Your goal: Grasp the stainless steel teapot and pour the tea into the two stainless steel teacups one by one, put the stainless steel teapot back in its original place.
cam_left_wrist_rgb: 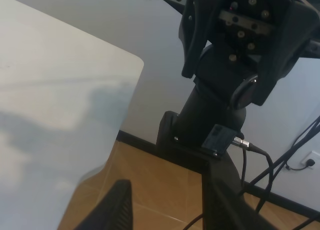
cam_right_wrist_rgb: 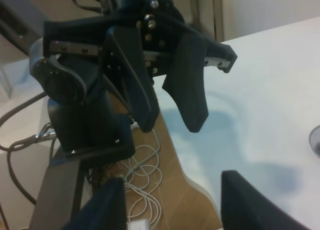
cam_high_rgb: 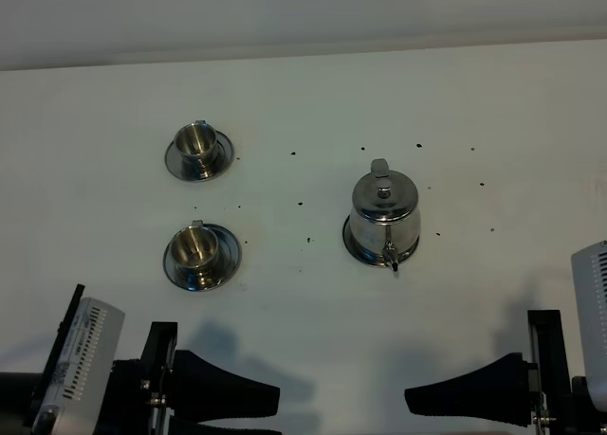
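**Jaws parted and empty on both arms; teapot alone on the table's right half**

The jaws of the left gripper [cam_right_wrist_rgb: 170, 122] stand apart with nothing between them, as the right wrist view shows from across the near edge. The right gripper [cam_right_wrist_rgb: 172, 185] is likewise spread wide and holds nothing. In the high view both grippers sit low at the near edge of the white table [cam_high_rgb: 303, 103], fingers pointing toward each other, well apart from every vessel.

The stainless steel teapot [cam_high_rgb: 382, 217] stands upright on its round base on the right half of the table, lid on. Its spout [cam_high_rgb: 389, 258] points toward the near edge and its handle [cam_high_rgb: 378, 165] is on the far side.

On the left half, the far teacup [cam_high_rgb: 195, 141] and the near teacup [cam_high_rgb: 195, 247] stand one behind the other, each on a saucer [cam_high_rgb: 226, 264]. They are well apart from the teapot. Small dark specks [cam_high_rgb: 302, 204] dot the table between them.
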Motion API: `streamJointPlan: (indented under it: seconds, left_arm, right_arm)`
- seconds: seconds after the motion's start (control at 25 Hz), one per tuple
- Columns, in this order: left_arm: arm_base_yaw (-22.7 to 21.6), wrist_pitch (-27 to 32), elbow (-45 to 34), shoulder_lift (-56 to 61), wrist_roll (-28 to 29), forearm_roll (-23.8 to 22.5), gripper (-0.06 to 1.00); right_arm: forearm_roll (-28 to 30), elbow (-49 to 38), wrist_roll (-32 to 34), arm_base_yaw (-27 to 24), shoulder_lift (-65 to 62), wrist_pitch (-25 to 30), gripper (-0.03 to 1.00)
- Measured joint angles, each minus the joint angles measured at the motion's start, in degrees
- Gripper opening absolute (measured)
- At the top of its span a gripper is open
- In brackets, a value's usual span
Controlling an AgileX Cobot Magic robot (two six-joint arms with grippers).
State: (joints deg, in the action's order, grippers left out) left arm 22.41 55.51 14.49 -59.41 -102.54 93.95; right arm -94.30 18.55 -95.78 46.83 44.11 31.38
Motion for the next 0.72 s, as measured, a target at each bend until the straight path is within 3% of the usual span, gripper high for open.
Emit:
streamJointPlan:
  seconds: [0.72]
  left_arm:
    - [0.00,0.00,0.00,0.00,0.00,0.00,0.38]
  right_arm:
    - [0.00,0.00,0.00,0.00,0.00,0.00,0.42]
